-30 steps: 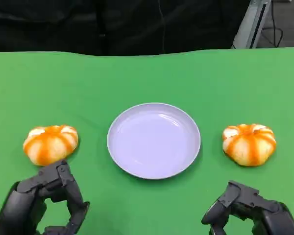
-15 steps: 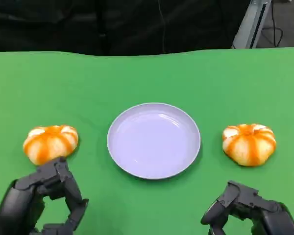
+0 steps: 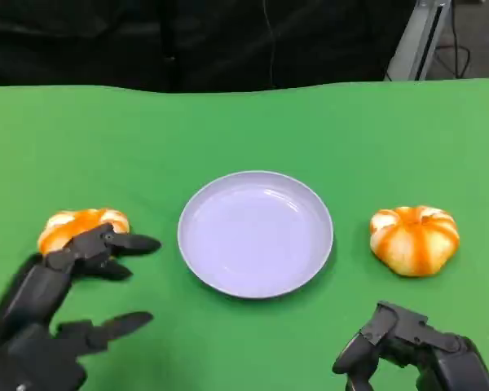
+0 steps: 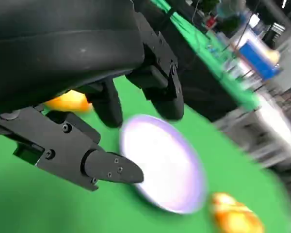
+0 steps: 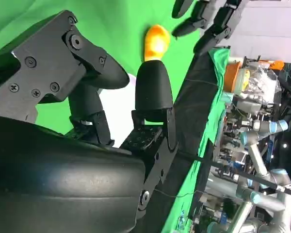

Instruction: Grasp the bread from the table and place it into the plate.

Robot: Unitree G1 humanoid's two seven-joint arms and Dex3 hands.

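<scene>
Orange-striped round bread roll [image 3: 77,227] lies at middle left of my head view, my left hand [image 3: 61,305] spread open just over its near edge, holding nothing. Centre frame sits the round lavender plate [image 3: 256,233]; a second striped roll [image 3: 414,239] lies right. My right hand [image 3: 407,350], lower right, is curled, empty.

A green table [image 3: 244,122] carries a pale plate [image 3: 256,234] between 2 orange-striped buns, left [image 3: 75,227] and right [image 3: 414,239].
</scene>
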